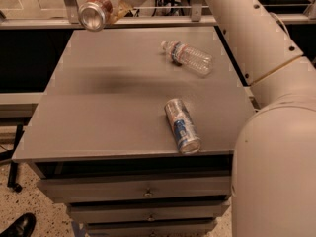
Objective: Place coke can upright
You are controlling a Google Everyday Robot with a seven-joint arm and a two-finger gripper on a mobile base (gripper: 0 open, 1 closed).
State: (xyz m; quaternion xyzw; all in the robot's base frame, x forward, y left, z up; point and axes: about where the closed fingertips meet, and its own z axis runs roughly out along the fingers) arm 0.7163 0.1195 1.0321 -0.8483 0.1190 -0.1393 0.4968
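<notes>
My gripper (106, 4) is at the top left of the camera view, high above the far left part of the grey table (98, 117). It is shut on the coke can (95, 13), a red can held on its side with its silver end facing the camera. The can hangs in the air, clear of the tabletop, and casts a dark shadow on the table's left middle. The white arm reaches in from the right side of the view.
A clear plastic water bottle (188, 58) lies on its side at the table's far right. A slim silver-and-blue can (181, 125) lies on its side near the front right edge. Drawers sit below the tabletop. A black shoe (17, 226) is on the floor at bottom left.
</notes>
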